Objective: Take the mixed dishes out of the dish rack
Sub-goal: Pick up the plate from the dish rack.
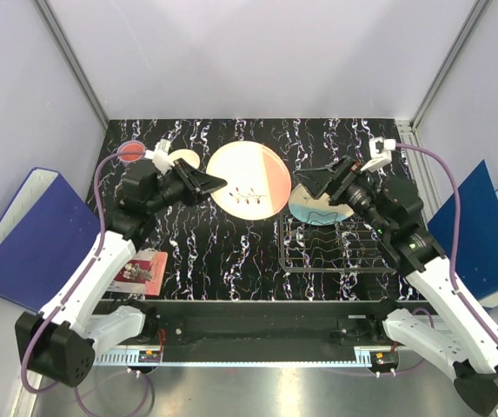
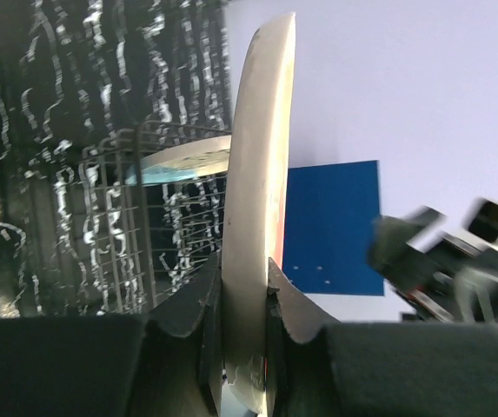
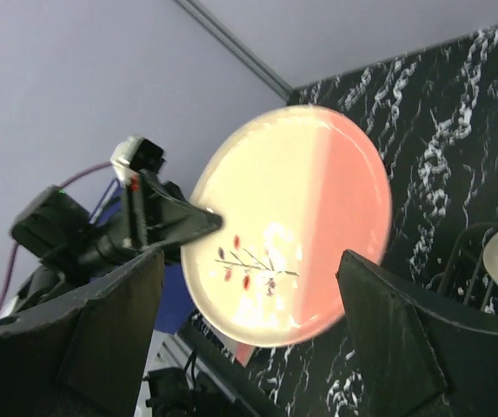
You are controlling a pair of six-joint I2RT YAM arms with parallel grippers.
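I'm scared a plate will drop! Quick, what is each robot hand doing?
Left gripper: closed, holding the pink plate by its rim.
Right gripper: open, holding nothing.

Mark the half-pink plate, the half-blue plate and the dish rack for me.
half-pink plate point(image 1: 247, 174): top external view, centre of its face.
half-blue plate point(image 1: 303, 211): top external view, exposed blue part near its left rim.
dish rack point(image 1: 335, 254): top external view, middle wires.
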